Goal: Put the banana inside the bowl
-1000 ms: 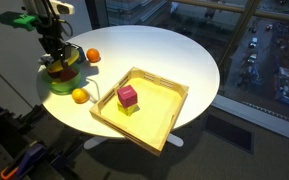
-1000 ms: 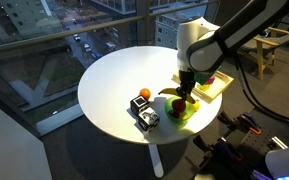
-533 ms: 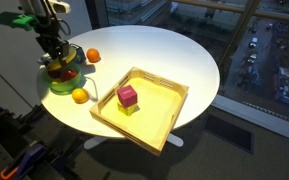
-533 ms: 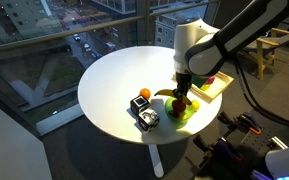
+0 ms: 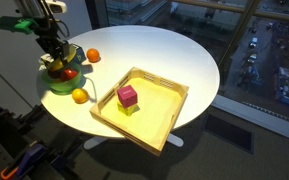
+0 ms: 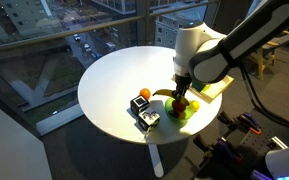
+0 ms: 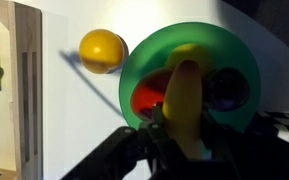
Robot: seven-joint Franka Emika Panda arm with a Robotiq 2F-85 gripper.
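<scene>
In the wrist view my gripper is shut on the yellow banana, which hangs over the middle of the green bowl. A red object and a dark round object lie in the bowl. In both exterior views the gripper stands right above the bowl near the table's edge. I cannot tell whether the banana touches the bowl's contents.
One orange fruit lies beside the bowl and another behind it. A large yellow wooden tray holds a magenta cube. A small black and white object sits near the bowl.
The arm has shifted slightly above the bowl. The banana stays in the jaws over the bowl.
</scene>
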